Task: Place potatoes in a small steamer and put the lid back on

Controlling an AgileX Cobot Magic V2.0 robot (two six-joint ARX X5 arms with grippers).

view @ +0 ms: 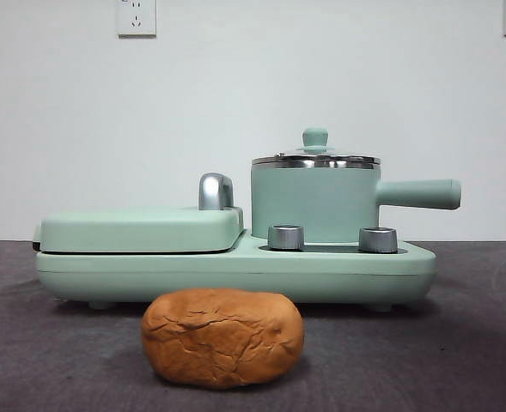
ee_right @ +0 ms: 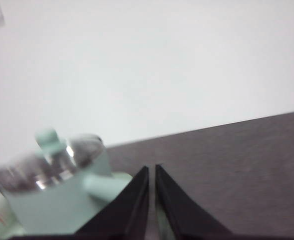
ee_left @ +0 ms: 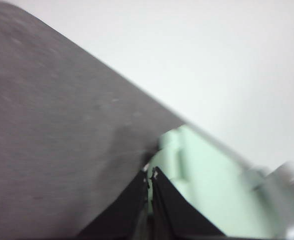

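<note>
Nearest my front camera, the potatoes sit as one cracked, bread-like lump on the grey table just before the mint-green cooker base; it looks light and squashy, so I'd grip its flanks gently, and the lid on the small steamer is out of the way, beside the flat griddle. From my left wrist, the left gripper hangs pressed together near the cooker. From my right wrist, the right gripper is likewise nearly closed and empty, near the steamer's handle.

We see open air above the lid on the small steamer, bare table either side of the potatoes, the griddle handle just beside the pot.
</note>
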